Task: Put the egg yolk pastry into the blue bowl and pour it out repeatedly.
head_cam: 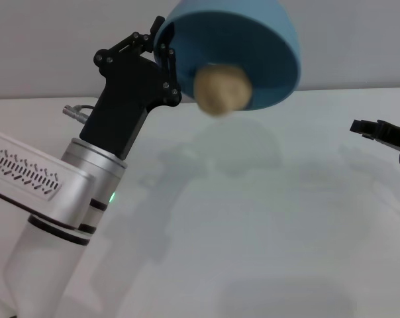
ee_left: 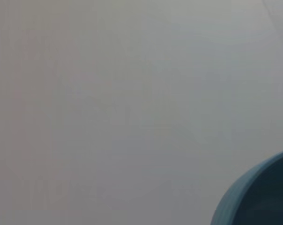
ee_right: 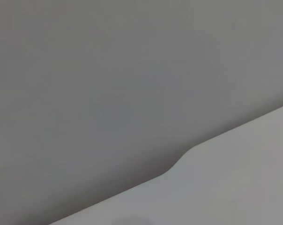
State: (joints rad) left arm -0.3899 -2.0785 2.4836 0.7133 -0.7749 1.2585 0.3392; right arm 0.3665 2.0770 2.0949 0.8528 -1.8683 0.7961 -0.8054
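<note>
In the head view my left gripper (head_cam: 165, 50) is shut on the rim of the blue bowl (head_cam: 253, 33) and holds it high above the white table, tipped so its opening faces down and toward me. The egg yolk pastry (head_cam: 221, 88), a pale tan lumpy ball, is blurred at the bowl's lower lip, leaving the bowl. A curved piece of the bowl's rim also shows in the left wrist view (ee_left: 254, 197). My right gripper (head_cam: 375, 129) sits low at the right edge, away from the bowl.
The white table (head_cam: 253, 232) spreads below the bowl, with the bowl's shadow on it. A grey wall stands behind. The right wrist view shows only the wall and the table edge (ee_right: 188, 152).
</note>
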